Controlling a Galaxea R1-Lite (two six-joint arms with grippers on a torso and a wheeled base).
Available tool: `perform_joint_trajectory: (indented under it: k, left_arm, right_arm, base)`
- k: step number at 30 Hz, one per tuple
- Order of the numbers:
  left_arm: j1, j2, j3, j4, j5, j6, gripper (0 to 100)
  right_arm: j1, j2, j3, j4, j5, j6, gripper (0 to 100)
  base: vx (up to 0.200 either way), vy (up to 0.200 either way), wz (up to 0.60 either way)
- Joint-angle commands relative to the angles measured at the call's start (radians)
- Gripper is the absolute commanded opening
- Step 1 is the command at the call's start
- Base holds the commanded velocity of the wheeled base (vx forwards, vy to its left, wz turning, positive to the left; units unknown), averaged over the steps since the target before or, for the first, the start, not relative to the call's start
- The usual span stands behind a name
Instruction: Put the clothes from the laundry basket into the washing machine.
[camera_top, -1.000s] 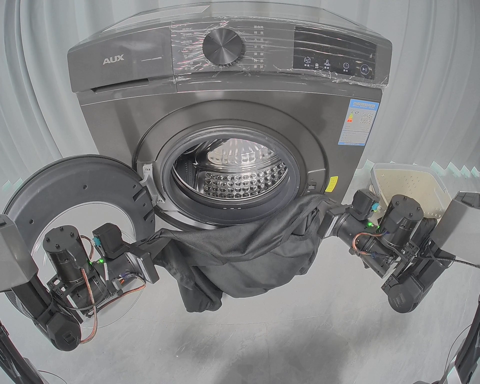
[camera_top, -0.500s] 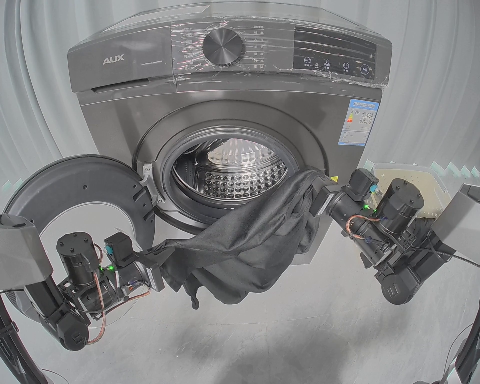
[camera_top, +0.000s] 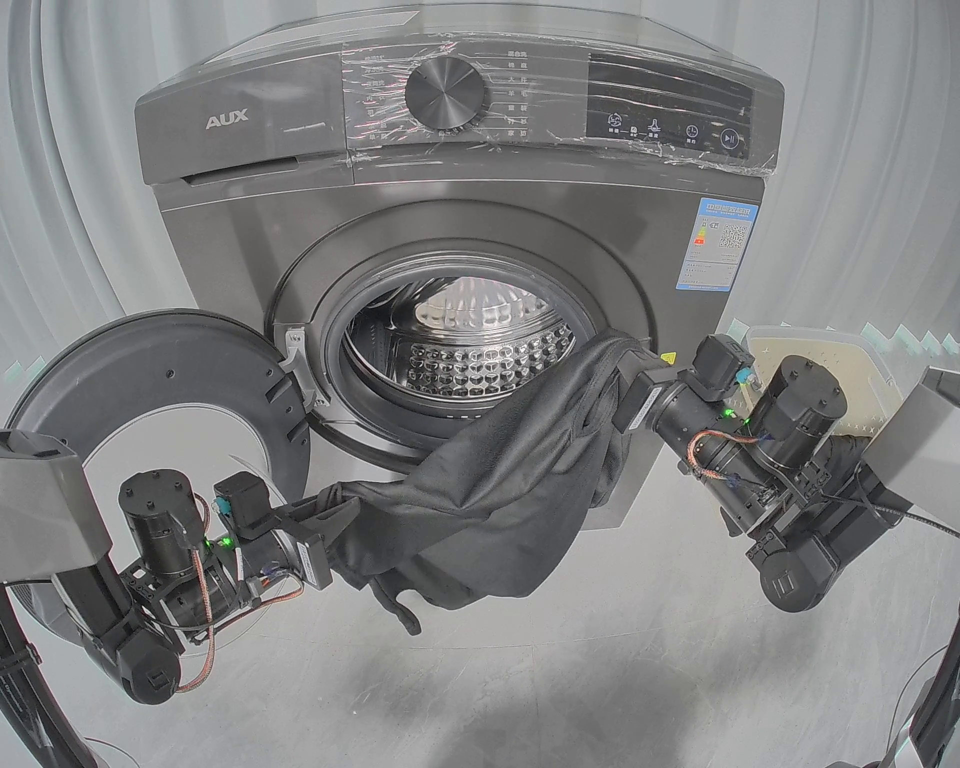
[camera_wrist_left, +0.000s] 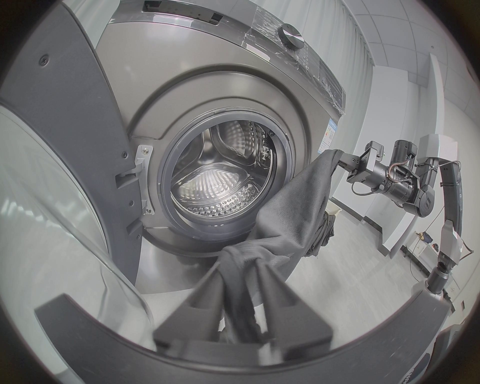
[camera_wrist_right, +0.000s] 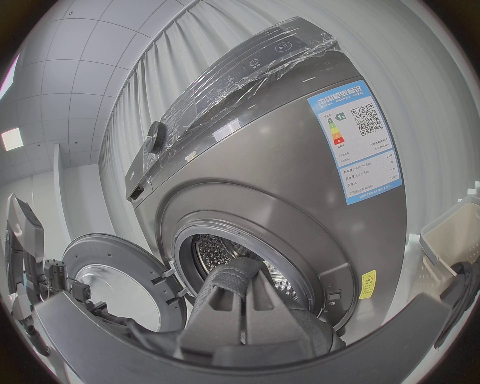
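A black garment hangs stretched between my two grippers in front of the washing machine, below the open drum. My left gripper is opening around its lower left end, low beside the open door. Shut on the upper right end, my right gripper sits at the right rim of the drum opening. The cream laundry basket stands behind my right arm; dark cloth hangs over its edge.
The round door is swung open to the left, close to my left arm. Grey floor lies open in front of the machine. Pale curtains hang behind.
My right gripper has risen with the garment's end from below the opening to the drum's right rim. My left gripper has dropped lower and shifted slightly right. The garment now slopes upward to the right.
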Motion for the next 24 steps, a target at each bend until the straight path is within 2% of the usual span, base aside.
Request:
perform_joint_trajectory:
  k: [1,8,12,16,21,22,24]
  left_arm:
    - [-0.003,-0.008,0.007,0.000,0.002,-0.002,100]
    - [-0.009,-0.026,-0.024,0.000,0.004,0.001,100]
    - [-0.061,-0.023,-0.031,0.000,0.004,0.001,100]
    - [-0.112,-0.020,-0.056,0.000,0.006,0.001,100]
    - [-0.133,-0.020,-0.076,0.000,0.006,0.001,100]
    - [-0.136,-0.020,-0.079,0.000,0.006,0.001,100]
    - [-0.138,-0.018,-0.079,0.000,0.006,0.001,100]
  right_arm:
    - [0.005,-0.001,0.005,0.001,0.000,-0.001,0]
    - [0.010,-0.001,0.011,0.001,-0.003,-0.006,0]
    - [0.030,-0.001,0.029,0.001,-0.032,-0.006,0]
    - [0.051,0.001,0.040,0.001,-0.040,-0.007,0]
    - [0.053,0.001,0.048,0.001,-0.051,-0.009,0]
    - [0.054,0.002,0.046,0.003,-0.071,-0.010,0]
    - [0.057,0.002,0.046,0.003,-0.080,-0.012,0]
  base:
    - [0.000,0.000,0.00]
    - [0.000,0.000,0.00]
    - [0.000,0.000,0.00]
    - [0.000,0.000,0.00]
    - [0.000,0.000,0.00]
    - [0.000,0.000,0.00]
    - [0.000,0.000,0.00]
